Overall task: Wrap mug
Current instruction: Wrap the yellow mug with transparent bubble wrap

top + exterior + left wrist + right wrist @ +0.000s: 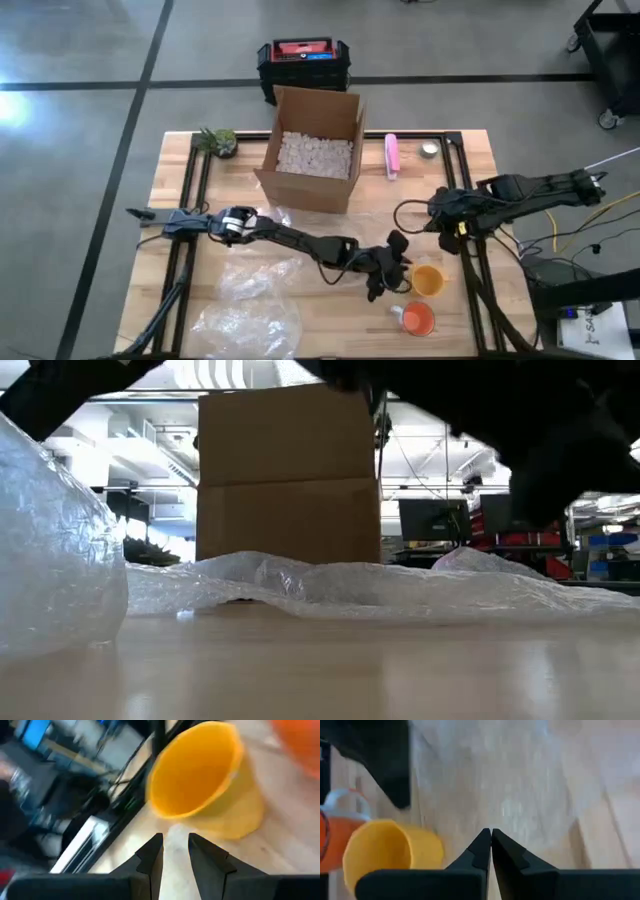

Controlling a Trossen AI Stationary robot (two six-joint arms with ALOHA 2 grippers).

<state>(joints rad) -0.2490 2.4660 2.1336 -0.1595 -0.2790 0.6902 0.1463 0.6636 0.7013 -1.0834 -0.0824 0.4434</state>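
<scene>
Here, the bubble wrap (250, 315) is lying crumpled at the table's (175, 160) near left corner. The left pincer (398, 278) is hanging just beside the yellow mug (428, 279), its fingers (150, 857) standing slightly apart with nothing between them. The mug is sitting upright, a plain yellow cup with its open mouth facing up and its long axis vertical; no writing can be read. An orange mug (418, 318) is standing near it. The right pincer (440, 212) is hovering farther back, fingers pressed together.

Matt yellow mug (205, 785); smooth wood table (330, 320).
</scene>
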